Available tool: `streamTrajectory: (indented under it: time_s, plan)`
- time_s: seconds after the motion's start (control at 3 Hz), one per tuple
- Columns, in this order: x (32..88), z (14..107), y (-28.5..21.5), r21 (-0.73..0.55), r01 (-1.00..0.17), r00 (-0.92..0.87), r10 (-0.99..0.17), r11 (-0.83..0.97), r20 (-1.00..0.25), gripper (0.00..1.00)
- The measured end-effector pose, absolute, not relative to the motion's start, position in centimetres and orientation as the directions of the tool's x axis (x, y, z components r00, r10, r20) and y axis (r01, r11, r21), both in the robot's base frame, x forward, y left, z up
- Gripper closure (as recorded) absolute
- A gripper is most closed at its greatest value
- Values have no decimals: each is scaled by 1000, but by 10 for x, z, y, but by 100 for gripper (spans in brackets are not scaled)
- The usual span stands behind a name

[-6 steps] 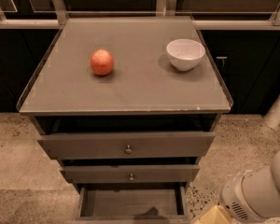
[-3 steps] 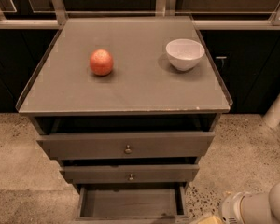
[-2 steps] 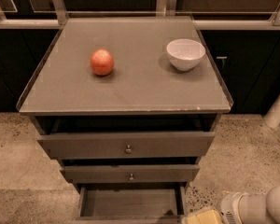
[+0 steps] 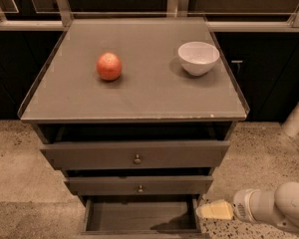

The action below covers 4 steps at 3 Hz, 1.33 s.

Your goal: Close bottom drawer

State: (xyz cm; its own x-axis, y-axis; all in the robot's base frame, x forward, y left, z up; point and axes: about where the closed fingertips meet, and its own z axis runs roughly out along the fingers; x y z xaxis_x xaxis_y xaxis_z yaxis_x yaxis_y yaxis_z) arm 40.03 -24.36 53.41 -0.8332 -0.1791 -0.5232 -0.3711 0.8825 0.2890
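Note:
The bottom drawer (image 4: 139,216) of the grey-brown cabinet is pulled out. Its empty inside shows, and its front lies along the lower edge of the view with the knob out of sight. My gripper (image 4: 213,210), with a pale yellow tip, sits low at the right, just outside the drawer's right side wall and close to it. The white arm (image 4: 276,208) comes in from the lower right corner.
The middle drawer (image 4: 139,185) and top drawer (image 4: 134,155) stand slightly out, each with a small knob. A reddish-orange fruit (image 4: 109,66) and a white bowl (image 4: 198,58) sit on the cabinet top (image 4: 139,96). A white post (image 4: 298,116) stands at the right on speckled floor.
The arm has dropped lower and moved to the left. The gripper tip has moved up and left, from the bottom edge to beside the open drawer's right side.

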Motion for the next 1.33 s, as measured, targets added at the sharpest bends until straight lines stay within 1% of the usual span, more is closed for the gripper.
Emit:
streamTrajectory:
  time_s: [0.67, 1.0, 1.33]
  plan:
    - [404, 534, -244, 288, -371, -833, -179, 883, -524, 42]
    - [404, 534, -244, 288, -372, -832, -180, 882, -525, 64]
    - [398, 513, -242, 304, -363, -834, -161, 881, -529, 88]
